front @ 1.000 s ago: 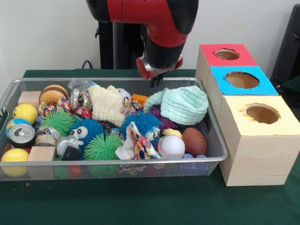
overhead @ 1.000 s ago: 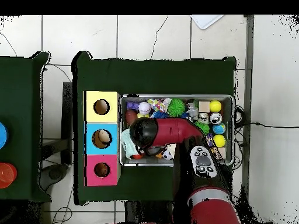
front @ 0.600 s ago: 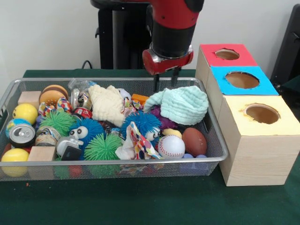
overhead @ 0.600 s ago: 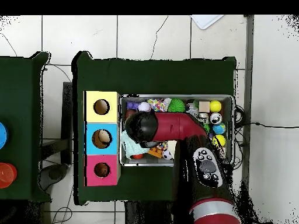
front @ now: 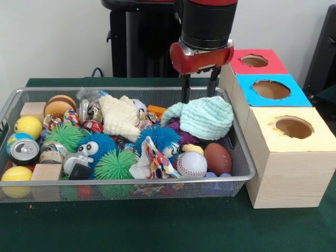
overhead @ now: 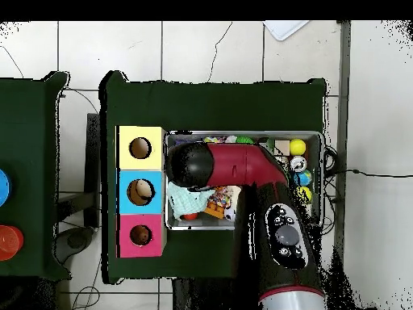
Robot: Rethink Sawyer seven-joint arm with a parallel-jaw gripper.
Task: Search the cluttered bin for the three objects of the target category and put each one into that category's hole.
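The gripper [front: 199, 90] hung empty, its two dark fingers spread apart, just above the ribbed mint cloth [front: 206, 116] at centre-right of the wire mesh bin [front: 126, 191], so the search looked underway, with the next move probably a descent to pinch that soft, folded fabric.

arm: swung over from above the middle of the wire basket [front: 239, 152] toward the end by the coloured boxes, bit by bit across the three moments
gripper [front: 198, 94]: was tucked close under the wrist over the orange block; now hangs just above the mint green cloth [front: 202, 118], prongs pointing straight down with a gap between them
fingers [front: 186, 90]: barely showed a second ago, both clearly out now
overhead: arm's dark elbow now covers the basket's box-side end, near the yellow box [overhead: 139, 148]
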